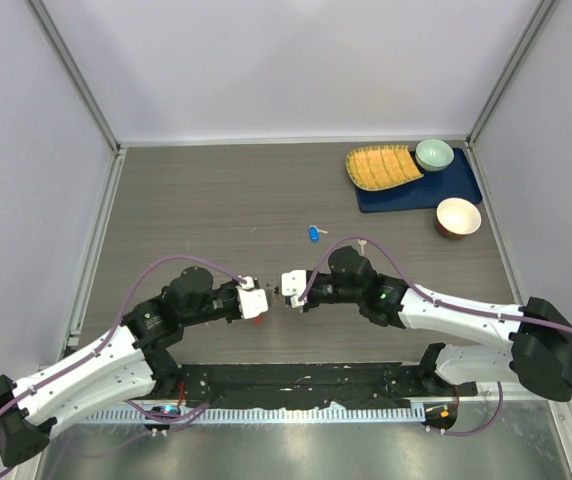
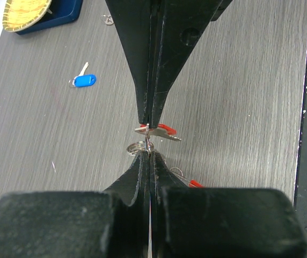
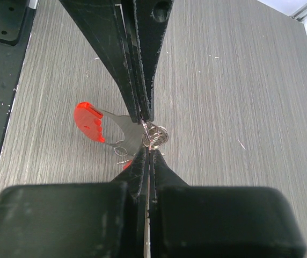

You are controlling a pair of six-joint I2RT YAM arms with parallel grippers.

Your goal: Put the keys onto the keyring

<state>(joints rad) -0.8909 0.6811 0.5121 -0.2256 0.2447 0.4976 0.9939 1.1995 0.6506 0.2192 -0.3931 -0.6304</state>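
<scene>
Centrally above the desk [image 1: 216, 200], left hand [image 2: 148, 157] and right hand [image 3: 147, 152] meet tip to tip, both clamped tight. Left hand seems to pinch the keyring [image 3: 156, 134] by the metal beside its red fob [image 3: 89, 122]. Right hand seems to pinch a plain metal key [image 2: 163, 131], its end touching the ring's coil. Blue key [image 1: 314, 233] lies flat on the desk beyond the hands, well apart from them; a black key cannot be made out.

Risks, as judged:
- (a) The key's hole may ride over the coil without entering the split, since the wire is thin and both grips hide it.
- (b) A small twist of either wrist could let key or ring slip from the narrow tips and drop to the desk.
- (c) The hanging fob may swing and turn the ring out of line.
- (d) The tips, nearly touching, may knock each other.

Lettering: none legible on fob, keys or hands.
</scene>
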